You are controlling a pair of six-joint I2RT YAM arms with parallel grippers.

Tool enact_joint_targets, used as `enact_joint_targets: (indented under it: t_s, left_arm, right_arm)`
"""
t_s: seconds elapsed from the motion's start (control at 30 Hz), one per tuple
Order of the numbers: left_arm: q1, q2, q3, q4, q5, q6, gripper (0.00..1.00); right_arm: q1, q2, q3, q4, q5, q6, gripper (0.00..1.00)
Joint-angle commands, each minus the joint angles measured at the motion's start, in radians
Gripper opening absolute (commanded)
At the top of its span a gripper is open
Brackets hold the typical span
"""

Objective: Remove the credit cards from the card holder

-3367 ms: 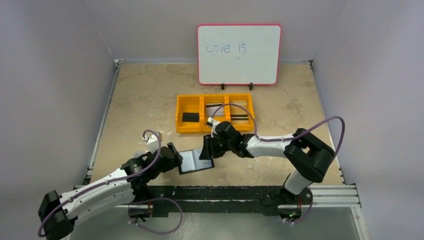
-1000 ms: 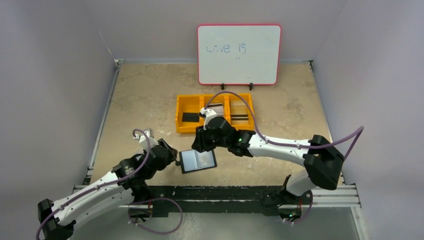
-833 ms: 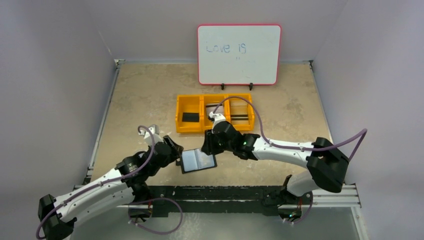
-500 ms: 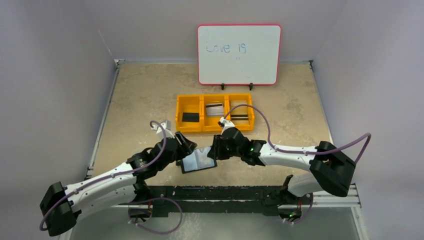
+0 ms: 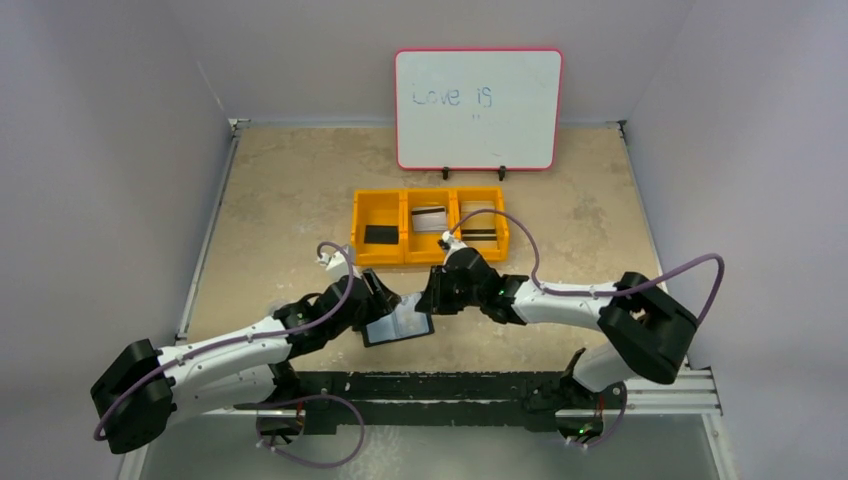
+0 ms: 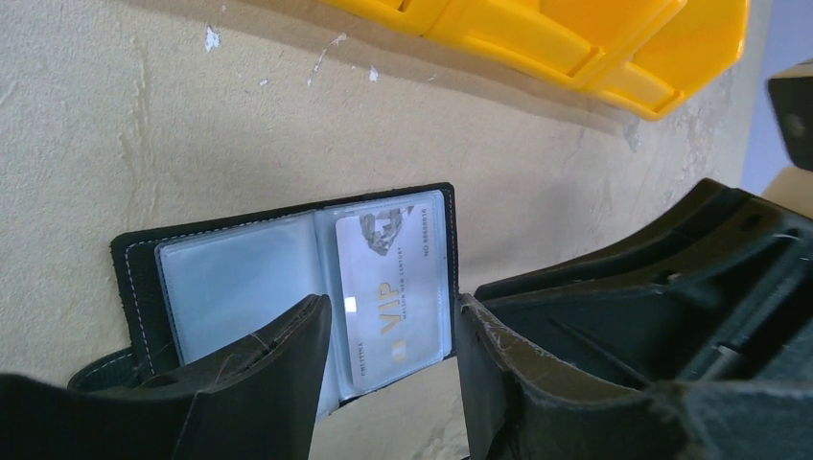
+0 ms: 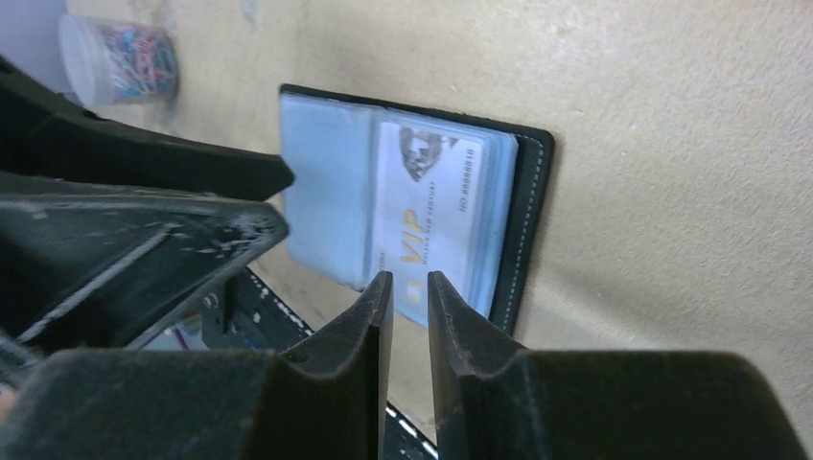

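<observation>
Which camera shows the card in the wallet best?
Left wrist camera: the card shows nearly whole, its VIP lettering readable. The right wrist view hides its end behind the right tool. From above it is a small pale patch.

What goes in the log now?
card holder: open | VIP card: in pocket | right end effector: slightly open, lined up on card edge | left end effector: open over holder

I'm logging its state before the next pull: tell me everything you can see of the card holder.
The card holder is a small black leather-looking bifold with pale stitching, lying open and flat on the beige table. Inside are clear plastic pockets; one holds a whitish card marked VIP. The left fingers and right fingers hover close by; contact is unclear.
</observation>
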Motion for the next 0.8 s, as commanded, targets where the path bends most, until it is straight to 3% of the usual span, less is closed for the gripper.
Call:
enact_joint_targets:
  t_s: [0.0,0.53,0.77]
  left_arm:
    - [-0.002,-0.009,-0.009,0.041,0.0,-0.015,0.5]
    - [-0.002,0.032,-0.011,0.044,0.037,0.013,0.49]
    - [-0.002,0.069,-0.032,0.048,0.068,0.008,0.48]
  right_arm:
    - [-0.008,0.042,0.014,0.018,-0.048,-0.002,0.22]
    - [-0.007,0.146,0.085,-0.079,-0.019,-0.037,0.21]
    - [-0.009,0.153,0.073,-0.072,-0.024,-0.039,0.1]
